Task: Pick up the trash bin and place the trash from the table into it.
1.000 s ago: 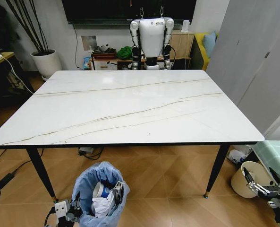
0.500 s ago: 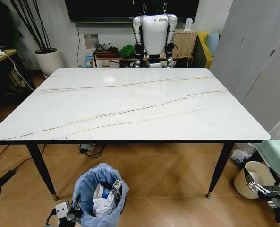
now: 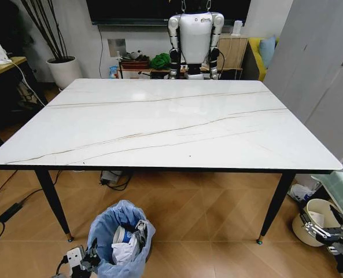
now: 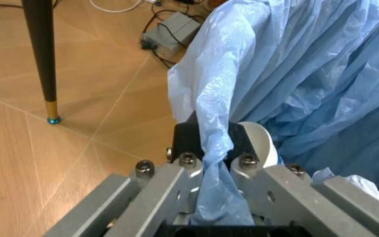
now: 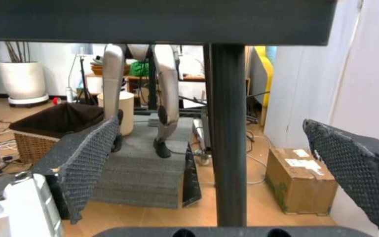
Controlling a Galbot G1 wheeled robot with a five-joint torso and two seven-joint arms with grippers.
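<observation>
Above the wooden floor, just in front of the table (image 3: 159, 124), hung the trash bin (image 3: 122, 240), its crinkled light-blue bag holding trash (image 3: 126, 243): crumpled white paper and a blue-and-white cup. The left hand (image 4: 216, 163) was clamped shut on the bin's rim, blue plastic bunched between its fingers. The right hand (image 5: 219, 163) hung low at the robot's right, fingers spread wide apart, holding nothing. No writing was legible.

Home living room: marble-look table (image 3: 159, 124), potted plant (image 3: 62, 66), TV.
</observation>
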